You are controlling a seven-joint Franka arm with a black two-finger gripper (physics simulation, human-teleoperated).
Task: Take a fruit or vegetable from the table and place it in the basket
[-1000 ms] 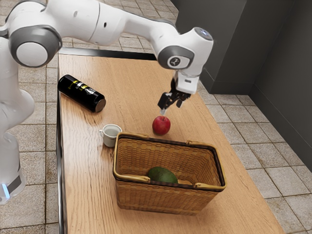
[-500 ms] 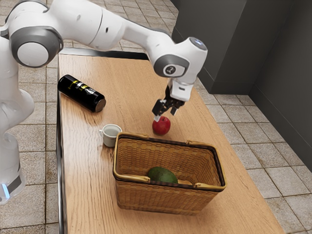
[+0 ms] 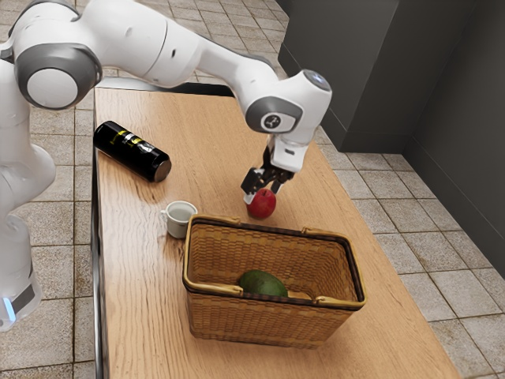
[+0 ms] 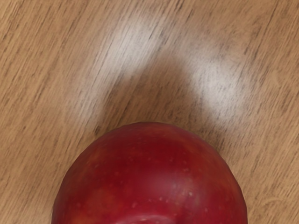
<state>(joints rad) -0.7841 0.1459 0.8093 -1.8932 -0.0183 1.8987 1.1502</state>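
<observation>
The red apple (image 3: 263, 204) is resting on the wooden table (image 3: 170, 284), just below the frame's centre in the exterior view, and the black gripper (image 3: 260, 193) is reaching down over it. Its 2 fingers are standing wide, 1 tip (image 3: 248, 199) lying close along the apple's side facing the exterior view's left. The other is partly hiding behind the fruit, so I am not seeing a grip from 2 sides.

Below, right of centre, the wicker basket (image 3: 245, 325) is waiting with 1 green fruit (image 3: 263, 284) inside; the white cup (image 3: 181, 219) is sitting by its upper left corner, the black bottle (image 3: 132, 151) lying at upper left.

I am judging the apple firm and fairly light — stiff enough for a steady squeeze, though its waxy, rounded skin is likely asking for care. Closing at its widest part, 1 pad on each flank, is looking safest; pinching high near the stem could be sending it rolling out. Lifting is then calling for clearance over the basket's rim and handles.
</observation>
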